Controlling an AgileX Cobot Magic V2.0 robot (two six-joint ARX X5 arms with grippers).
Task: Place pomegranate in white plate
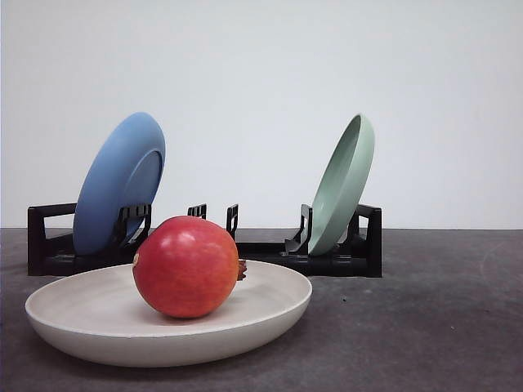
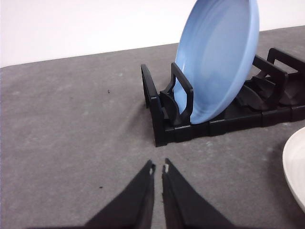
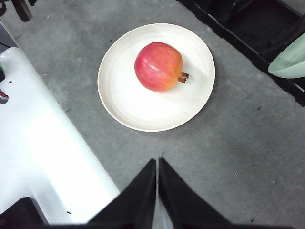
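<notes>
The red pomegranate rests inside the white plate on the dark table, its brown crown stub pointing right. From above, the right wrist view shows the pomegranate lying near the middle of the white plate. My right gripper hangs shut and empty above the table, apart from the plate. My left gripper is shut and empty over bare table in front of the rack's end, and an edge of the white plate shows beside it.
A black dish rack stands behind the plate, holding a blue plate and a pale green plate on edge. A white robot base lies near the right gripper.
</notes>
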